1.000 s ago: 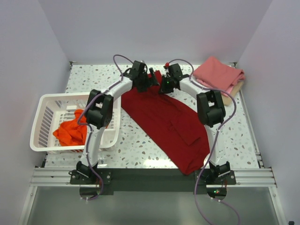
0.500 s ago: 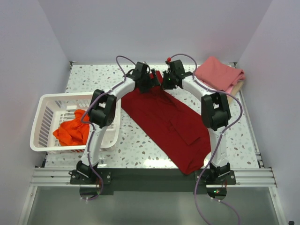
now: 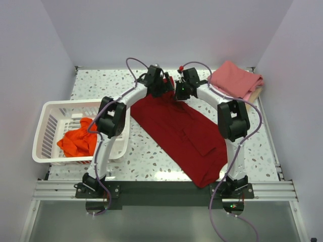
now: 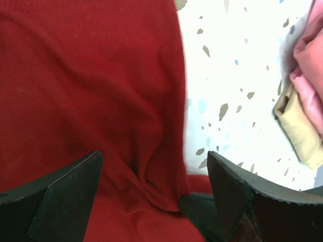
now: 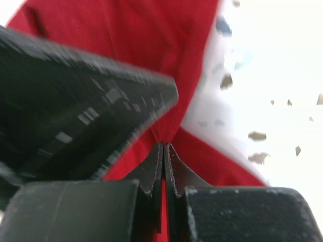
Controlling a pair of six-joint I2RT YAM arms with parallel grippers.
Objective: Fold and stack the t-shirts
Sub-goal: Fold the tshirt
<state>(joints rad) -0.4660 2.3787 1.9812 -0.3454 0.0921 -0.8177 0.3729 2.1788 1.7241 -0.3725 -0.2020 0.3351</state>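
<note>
The large dark crimson t-shirt (image 3: pixel 184 133) lies spread diagonally across the table. My left gripper (image 3: pixel 165 86) is open over its far end, with the cloth (image 4: pixel 101 96) bunched between the fingers (image 4: pixel 65 196). My right gripper (image 3: pixel 176 92) is shut on a pinch of the crimson cloth (image 5: pixel 166 65) right beside it; the left gripper's dark body fills the left of the right wrist view. The orange-red t-shirt (image 3: pixel 76 141) sits crumpled in the basket. The folded pink shirt (image 3: pixel 234 80) lies on the tan one (image 3: pixel 250 103) at the far right, and both show in the left wrist view (image 4: pixel 308 60).
A white slotted basket (image 3: pixel 50 113) stands at the left beside the left arm. Grey walls close in the table on three sides. The two arms arch inward and nearly meet at the far middle.
Both grippers shifted slightly at the shirt's far end and now sit closer together; the shirt's far edge is bunched a little more.
</note>
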